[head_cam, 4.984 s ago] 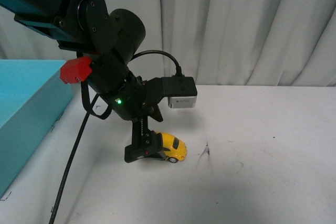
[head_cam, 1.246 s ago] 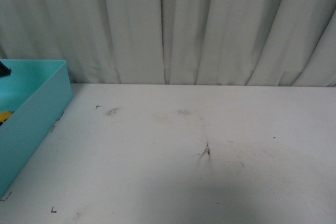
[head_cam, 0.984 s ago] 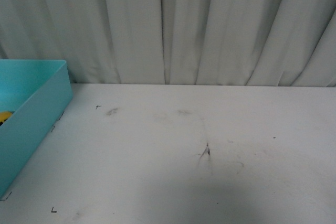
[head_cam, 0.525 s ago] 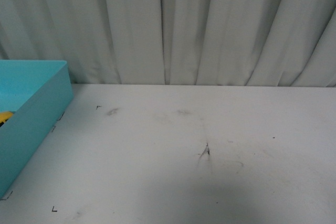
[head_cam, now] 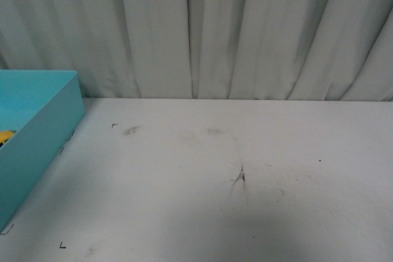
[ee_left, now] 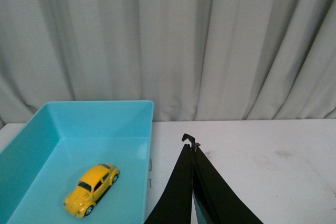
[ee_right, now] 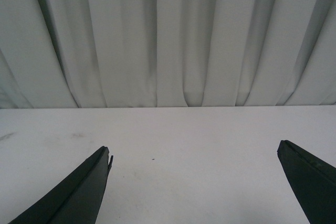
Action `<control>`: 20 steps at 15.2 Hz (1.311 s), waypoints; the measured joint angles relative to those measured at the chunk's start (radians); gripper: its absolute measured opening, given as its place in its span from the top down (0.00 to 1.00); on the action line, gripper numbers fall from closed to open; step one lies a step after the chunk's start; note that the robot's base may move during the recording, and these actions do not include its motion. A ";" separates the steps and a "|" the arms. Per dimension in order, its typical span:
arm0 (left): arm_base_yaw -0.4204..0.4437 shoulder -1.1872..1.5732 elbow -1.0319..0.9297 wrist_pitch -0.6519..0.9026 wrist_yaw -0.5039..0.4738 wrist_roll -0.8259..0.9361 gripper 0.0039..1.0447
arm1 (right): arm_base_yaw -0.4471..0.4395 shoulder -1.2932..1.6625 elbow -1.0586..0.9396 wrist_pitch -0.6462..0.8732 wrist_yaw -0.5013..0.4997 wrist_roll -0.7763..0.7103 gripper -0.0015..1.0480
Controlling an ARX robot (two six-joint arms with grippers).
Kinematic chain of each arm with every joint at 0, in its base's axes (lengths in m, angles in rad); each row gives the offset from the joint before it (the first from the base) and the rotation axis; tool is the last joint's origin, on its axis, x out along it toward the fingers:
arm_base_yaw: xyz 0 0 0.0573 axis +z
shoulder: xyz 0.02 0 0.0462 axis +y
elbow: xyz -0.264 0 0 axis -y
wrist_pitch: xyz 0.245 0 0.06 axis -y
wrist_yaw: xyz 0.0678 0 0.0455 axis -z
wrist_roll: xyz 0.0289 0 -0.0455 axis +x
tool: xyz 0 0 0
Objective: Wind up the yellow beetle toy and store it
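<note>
Black fingers of the left pincer [ee_left: 192,145] are pressed together, tips touching, nothing between them; it hangs above the white worktop [ee_left: 262,166] just beside the teal bin [ee_left: 148,145], outside its wall. Right pincer [ee_right: 194,153] is spread wide, its two dark fingers [ee_right: 86,182] well apart at either side of the right wrist view, only bare worktop [ee_right: 194,145] between them.

Yellow beetle toy [ee_left: 91,189] sits on the floor of the teal bin, on its wheels, angled diagonally to the walls, apart from all of them and nearer the wall on the pincer's side. Dark windows and a silver-hubbed wheel show.

In the front view neither arm shows. The teal bin [head_cam: 46,130] stands at the left end of the worktop [head_cam: 215,188], cut off by the frame; a sliver of the yellow beetle toy [head_cam: 5,135] peeks over its near wall. The worktop carries grey smudges and a small dark scuff mark [head_cam: 240,177] near the middle. Pleated white curtain [head_cam: 233,29] hangs behind the worktop's far edge.
</note>
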 joint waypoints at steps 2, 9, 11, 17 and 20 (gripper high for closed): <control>0.007 -0.068 -0.034 -0.040 -0.011 0.000 0.99 | 0.000 0.000 0.000 0.000 0.000 0.000 0.06; 0.007 -0.282 -0.124 -0.167 -0.011 0.000 0.99 | 0.000 0.000 0.000 0.000 0.000 0.000 0.06; 0.007 -0.369 -0.124 -0.228 -0.011 0.000 0.99 | 0.000 0.000 0.000 0.000 0.000 0.000 0.06; 0.007 -0.530 -0.124 -0.396 -0.011 0.000 0.99 | 0.000 0.000 0.000 0.000 0.000 0.000 0.06; 0.007 -0.585 -0.124 -0.451 -0.011 0.000 0.99 | 0.000 0.000 0.000 0.000 0.000 0.000 0.06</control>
